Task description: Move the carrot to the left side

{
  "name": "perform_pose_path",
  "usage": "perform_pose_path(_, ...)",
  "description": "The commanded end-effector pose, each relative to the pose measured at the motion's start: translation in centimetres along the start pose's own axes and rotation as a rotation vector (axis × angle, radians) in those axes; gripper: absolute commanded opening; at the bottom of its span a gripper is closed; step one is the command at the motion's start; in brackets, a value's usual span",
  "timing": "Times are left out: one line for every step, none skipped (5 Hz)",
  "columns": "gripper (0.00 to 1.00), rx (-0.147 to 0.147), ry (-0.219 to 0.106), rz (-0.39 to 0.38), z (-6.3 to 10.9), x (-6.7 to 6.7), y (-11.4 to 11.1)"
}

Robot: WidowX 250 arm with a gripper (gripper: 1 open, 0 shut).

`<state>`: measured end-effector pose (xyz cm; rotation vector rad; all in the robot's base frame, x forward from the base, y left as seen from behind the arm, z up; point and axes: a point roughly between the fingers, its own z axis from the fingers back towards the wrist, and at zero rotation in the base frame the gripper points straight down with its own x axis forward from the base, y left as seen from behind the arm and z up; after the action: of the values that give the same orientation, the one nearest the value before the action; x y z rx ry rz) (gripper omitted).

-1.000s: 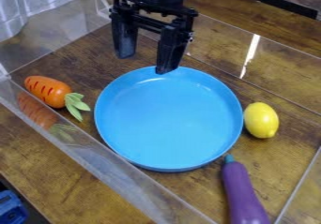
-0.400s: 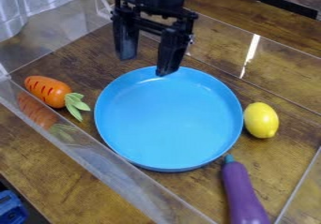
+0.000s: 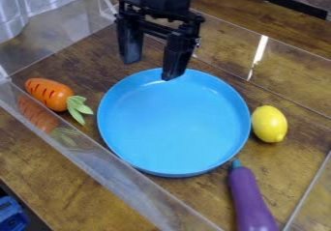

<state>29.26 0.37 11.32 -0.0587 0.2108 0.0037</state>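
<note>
An orange carrot (image 3: 48,93) with darker ridges and green leaves is being shown beside a bright blue plate (image 3: 175,122), a yellow lemon (image 3: 269,124), a purple eggplant (image 3: 251,200) and a black gripper (image 3: 153,60) on dark wood-grain table (image 3: 77,167).

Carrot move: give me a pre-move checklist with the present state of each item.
1. Carrot in view, unobstructed: ok; it lies on the table left of the blue plate.
2. Gripper empty: ok; nothing sits between its fingers.
3. Jaws spread enough for the carrot: ok; they stand apart.
4. Gripper over the carrot: not ok; it hangs above the plate's far rim.
5. Lemon and eggplant away from the carrot: ok; both lie right of the plate.
6. Carrot already far enough left: cannot tell.
</note>
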Motion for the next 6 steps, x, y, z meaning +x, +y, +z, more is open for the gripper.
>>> perform_pose_path(1.00,-0.008,-0.050,0.027,1.37,0.43,0.74)
perform_pose_path(1.00,-0.013,-0.052,0.037,1.43,0.44,0.94)
perform_pose_path(1.00,-0.010,-0.051,0.031,1.31,0.66,0.93)
perform_pose_path(1.00,-0.007,-0.049,0.025,1.19,0.87,0.93)
perform_pose_path(1.00,-0.008,-0.049,0.018,1.08,1.06,0.98)
perform_pose_path(1.00,-0.011,-0.050,0.013,1.06,1.18,1.02)
